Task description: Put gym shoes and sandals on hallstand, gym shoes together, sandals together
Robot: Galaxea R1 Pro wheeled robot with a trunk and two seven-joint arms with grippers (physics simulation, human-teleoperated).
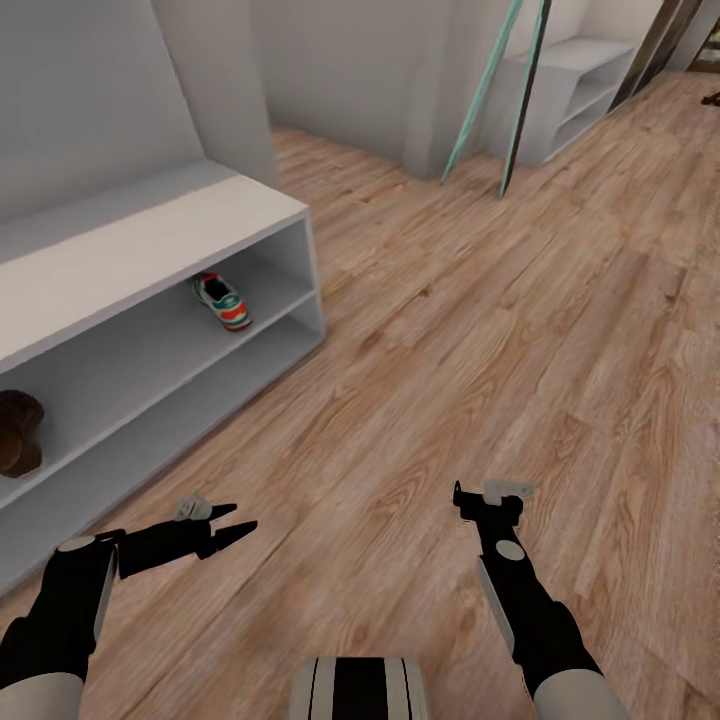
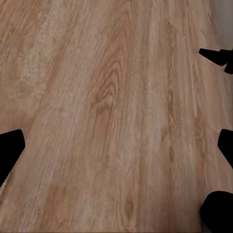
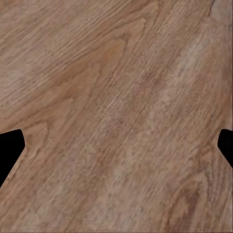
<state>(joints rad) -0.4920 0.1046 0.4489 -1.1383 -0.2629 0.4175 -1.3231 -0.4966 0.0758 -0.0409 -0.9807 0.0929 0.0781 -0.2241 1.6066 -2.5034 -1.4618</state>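
Light brown wood-grain plank flooring [image 1: 470,330] runs through a pale-walled corridor, and the wide grey-white hallstand with two open shelf slots [image 1: 150,250] stands at about ten o'clock in the head view. On its upper shelf, toward the open end, sits one cream-white low sneaker with green side stripes and a red-orange heel tab [image 1: 223,302], off the floor. Further along the same shelf, at nine o'clock, lies a dark brown rounded shape [image 1: 18,432], most likely one of the leather strap sandals, though it is cut by the picture's edge. A small dark item lies on the floor at two o'clock [image 1: 711,98], too small to name.

Both arms hang low over bare planks. The left end effector [image 1: 232,529] has its fingers spread and holds nothing; the left wrist view confirms open fingertips [image 2: 9,150] over wood. The right end effector [image 1: 488,494] is likewise wide open and empty, its tips [image 3: 10,148] at the edges of its wrist view.

I judge the shoes light, with the sneaker fairly stiff at sole and heel; pinching the heel collar or sidewall should hold. The sandal's soft straps may flex, so gripping across the footbed edge seems safer.
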